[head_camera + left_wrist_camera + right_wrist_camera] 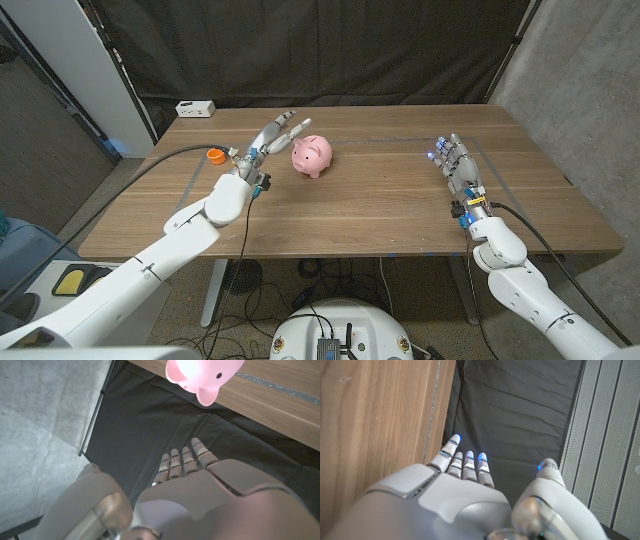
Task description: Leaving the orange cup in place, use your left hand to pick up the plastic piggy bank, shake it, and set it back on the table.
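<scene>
A pink plastic piggy bank [312, 155] stands on the wooden table [380, 200], left of the middle; the left wrist view shows it too [202, 375]. My left hand [272, 136] is just to its left with fingers stretched out and apart, holding nothing; its fingers [182, 462] reach close to the pig. An orange cup [215, 155] sits on the table to the left of that hand. My right hand [453, 163] stands far to the right, fingers extended, empty [470, 475].
A small white box [195, 108] lies at the table's back left corner. Black curtain hangs behind the table. A black cable [170, 160] runs along my left arm.
</scene>
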